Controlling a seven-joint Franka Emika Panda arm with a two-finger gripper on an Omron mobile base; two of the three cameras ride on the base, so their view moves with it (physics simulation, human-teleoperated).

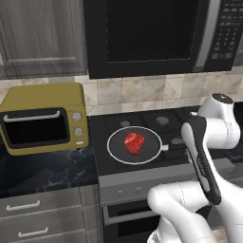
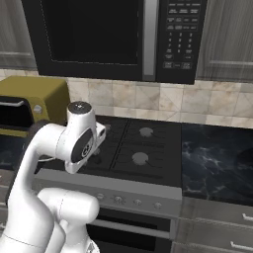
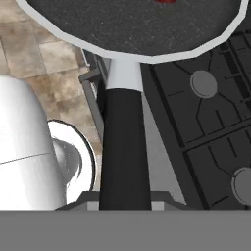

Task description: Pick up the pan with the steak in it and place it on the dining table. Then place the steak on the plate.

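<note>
Stove point(image 1: 142, 123) under pan point(image 1: 135, 145) with steak point(image 1: 134, 143); claw point(image 3: 125, 205) pinching pan handle; no legible writing.

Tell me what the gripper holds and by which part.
The gripper is shut on the pan, gripping its straight black handle near the outer end.

The black microwave point(image 1: 142, 35) hangs low over the stove point(image 1: 142, 128), the yellow toaster oven point(image 1: 42, 118) blocks the left, while the right-hand table point(image 2: 217, 158) lies open.

place: home kitchen | evidence: gas stove point(image 2: 138, 143), microwave point(image 1: 152, 35) above, toaster oven point(image 1: 45, 118), tiled backsplash point(image 1: 142, 92), drawers point(image 1: 42, 213)
</note>
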